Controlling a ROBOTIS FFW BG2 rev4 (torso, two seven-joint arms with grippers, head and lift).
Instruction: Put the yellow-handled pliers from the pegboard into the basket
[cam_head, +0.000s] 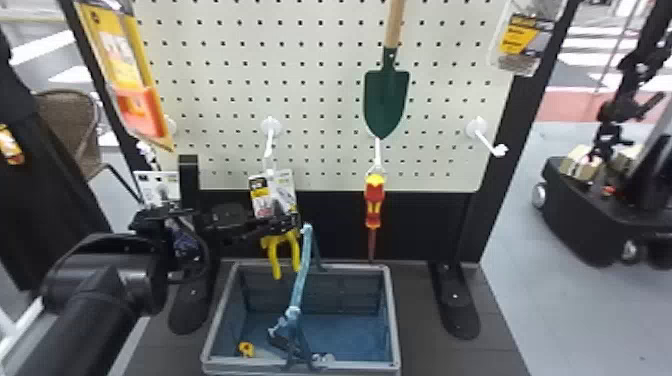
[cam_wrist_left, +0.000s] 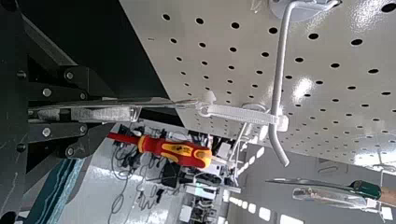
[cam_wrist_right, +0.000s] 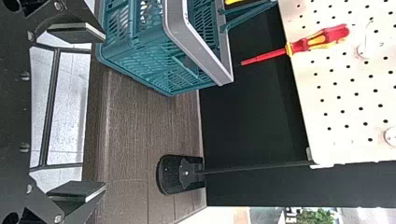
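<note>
In the head view my left gripper (cam_head: 289, 221) is shut on the upper part of the yellow-handled pliers (cam_head: 274, 256), below their printed card. The yellow handles point down over the basket's (cam_head: 225, 306) back left part. A white strap joins the card to a pegboard hook. The left wrist view has the left gripper (cam_wrist_left: 100, 113) closed on the pliers' package (cam_wrist_left: 161, 101), seen edge-on, its strap (cam_wrist_left: 240, 113) still around the hook. My right gripper (cam_wrist_right: 95, 112) stands open in the right wrist view, away from the basket (cam_wrist_right: 198, 42), nothing between its fingers.
A red-and-yellow screwdriver (cam_head: 374, 200) hangs right of the pliers, below a green trowel (cam_head: 386, 100). The basket's handle (cam_head: 301, 280) rises near the pliers' handles; a small yellow item (cam_head: 245, 349) lies inside. Another package (cam_head: 159, 186) hangs behind the left arm.
</note>
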